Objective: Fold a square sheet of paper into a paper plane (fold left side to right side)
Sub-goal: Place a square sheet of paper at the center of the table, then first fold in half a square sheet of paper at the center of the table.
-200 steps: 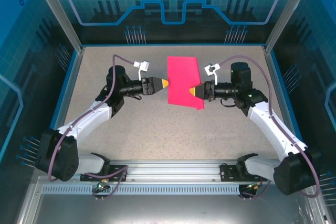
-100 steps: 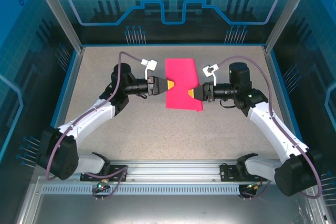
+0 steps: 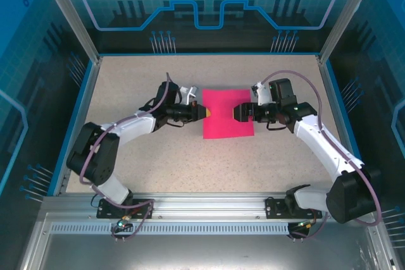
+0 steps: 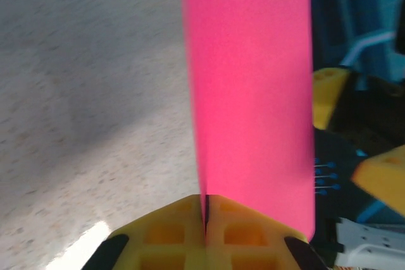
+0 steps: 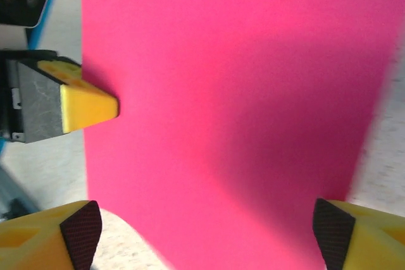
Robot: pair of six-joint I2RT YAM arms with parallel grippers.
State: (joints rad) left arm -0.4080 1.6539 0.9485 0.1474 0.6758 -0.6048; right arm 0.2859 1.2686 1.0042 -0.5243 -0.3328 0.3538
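Table [image 3: 139,150]: 1 square sheet of paper [image 3: 228,118], magenta-pink, near the centre, slightly toward the right edge. It looks unfolded from overhead.

Left gripper [image 3: 204,112]: at the sheet's left edge, yellow fingertips [image 4: 177,219] pressed together with the paper's edge pinched between them.

Right gripper [image 3: 238,112]: at the sheet's right edge, its 2 fingers spread wide, nothing clamped.

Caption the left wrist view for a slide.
Left pincer shut on the edge of the square sheet of paper, with the right pincer open beyond it.
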